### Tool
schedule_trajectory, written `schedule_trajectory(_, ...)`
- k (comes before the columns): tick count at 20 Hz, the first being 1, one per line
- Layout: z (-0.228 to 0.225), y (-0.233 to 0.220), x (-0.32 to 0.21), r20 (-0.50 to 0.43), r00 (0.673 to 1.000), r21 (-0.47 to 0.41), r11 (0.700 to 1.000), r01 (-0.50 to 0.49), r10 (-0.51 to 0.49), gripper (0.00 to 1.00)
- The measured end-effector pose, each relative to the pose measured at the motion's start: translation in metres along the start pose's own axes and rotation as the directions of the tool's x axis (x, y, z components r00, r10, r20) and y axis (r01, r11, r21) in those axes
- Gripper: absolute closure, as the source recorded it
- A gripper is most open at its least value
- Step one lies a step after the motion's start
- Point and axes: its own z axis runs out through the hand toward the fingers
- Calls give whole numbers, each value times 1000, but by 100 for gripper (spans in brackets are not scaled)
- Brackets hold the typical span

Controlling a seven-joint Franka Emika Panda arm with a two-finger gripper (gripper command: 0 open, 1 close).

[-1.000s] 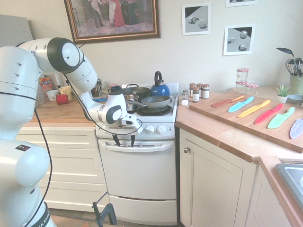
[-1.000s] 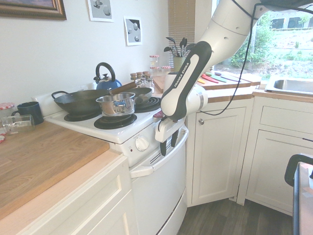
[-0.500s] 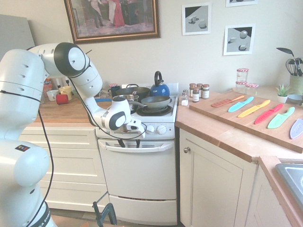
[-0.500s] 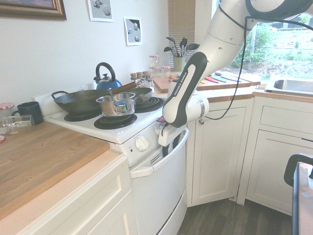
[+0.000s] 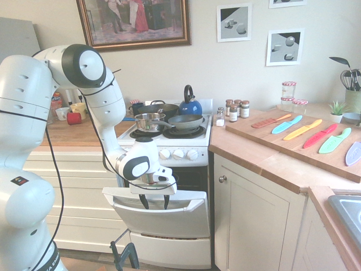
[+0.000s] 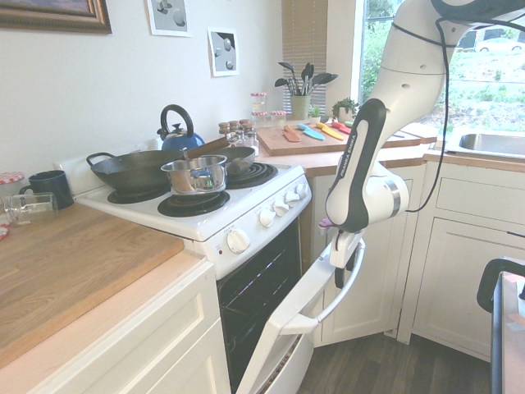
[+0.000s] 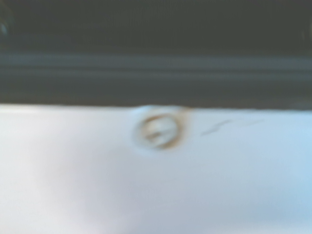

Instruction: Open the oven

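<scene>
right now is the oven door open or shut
Open, partway: the oven door tilts out from the oven, and the dark interior shows behind it.

The oven door [image 5: 161, 217] is tilting outward from its top edge, no longer shut, with the dark oven interior [image 6: 261, 287] now showing behind it. The gripper [image 5: 155, 205] is hanging lower and farther out from the cooker's [image 6: 246, 222] front, its fingers dipping behind the handle [image 6: 349, 287], which is leaning out with the door.
</scene>
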Motion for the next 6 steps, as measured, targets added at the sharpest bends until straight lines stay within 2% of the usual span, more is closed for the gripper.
schedule_trajectory(4, -14, 40, -16, 24, 999, -10, 1000, -22, 22, 0)
schedule_trajectory(6, -44, 34, -15, 12, 1000, 3, 1000, 7, -7, 0)
